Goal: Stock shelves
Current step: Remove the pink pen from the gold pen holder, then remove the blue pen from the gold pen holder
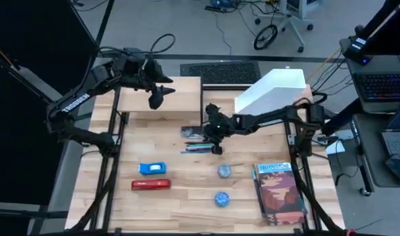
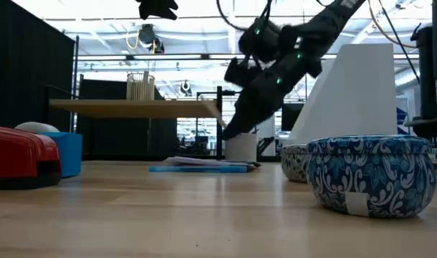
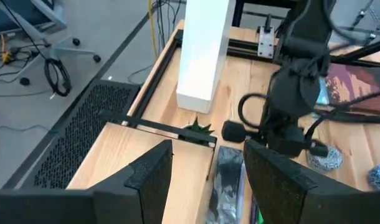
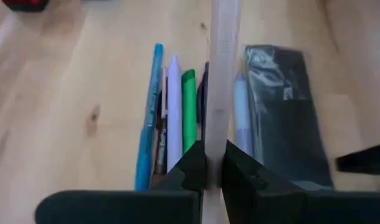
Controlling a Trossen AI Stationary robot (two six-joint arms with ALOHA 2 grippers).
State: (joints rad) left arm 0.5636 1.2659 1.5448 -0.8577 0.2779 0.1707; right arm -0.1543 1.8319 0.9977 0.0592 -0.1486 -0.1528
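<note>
The low light-wood shelf (image 1: 159,95) stands at the far left, and the white box-shaped file holder (image 1: 272,92) at the far right. My left gripper (image 1: 157,98) hangs open above the shelf plank (image 3: 115,155), with nothing between its fingers. At the table's middle my right gripper (image 1: 216,145) is shut on a thin, pale, translucent strip (image 4: 222,68), over a row of pens (image 4: 171,106) and a dark packet (image 4: 283,112) that lie flat on the table. In the low view a short white piece (image 2: 240,147) stands under that gripper. My right gripper pinches the pale strip (image 4: 215,134) between its two fingers, whose tips (image 4: 193,163) close on its two flat sides. The fingers come from above, slanting down, and lie along the strip. Whether the strip's lower part rests on the table I cannot tell.
Near the left front lie a blue box (image 1: 152,168) and a red stapler (image 1: 151,185). Two blue-and-white bowls (image 1: 224,172) (image 1: 221,198) sit near the middle front, and a book (image 1: 279,193) lies at the right front. A black mat lies on the floor beyond the far edge.
</note>
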